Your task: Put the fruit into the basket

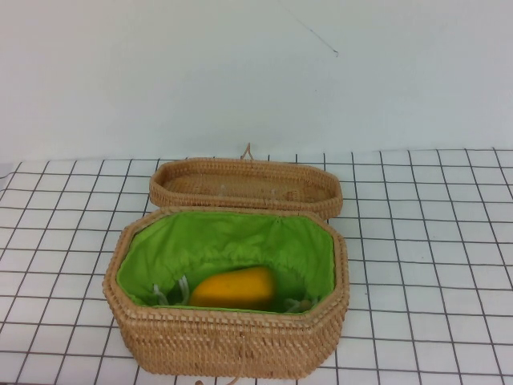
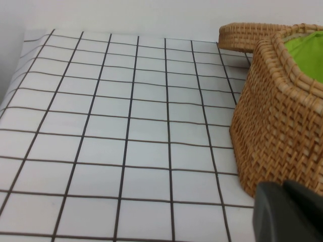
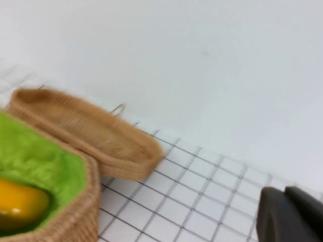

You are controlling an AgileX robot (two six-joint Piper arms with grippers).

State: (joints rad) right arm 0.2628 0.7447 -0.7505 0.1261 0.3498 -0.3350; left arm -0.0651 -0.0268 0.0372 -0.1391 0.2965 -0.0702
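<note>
The yellow-orange mango (image 1: 233,288) lies inside the tan woven basket (image 1: 228,341), on its green lining, near the front wall. It also shows in the right wrist view (image 3: 20,202). Neither arm shows in the high view. My left gripper (image 2: 283,185) is shut and empty, low over the table beside the basket's outer wall (image 2: 282,126) and clear of it. My right gripper (image 3: 285,191) is shut and empty, raised above the table to one side of the basket (image 3: 75,212).
The shallow unlined woven lid (image 1: 245,185) lies right behind the basket, touching its back rim; it also shows in the right wrist view (image 3: 86,132). The white gridded table (image 1: 433,241) spreads to both sides, with a plain white wall behind.
</note>
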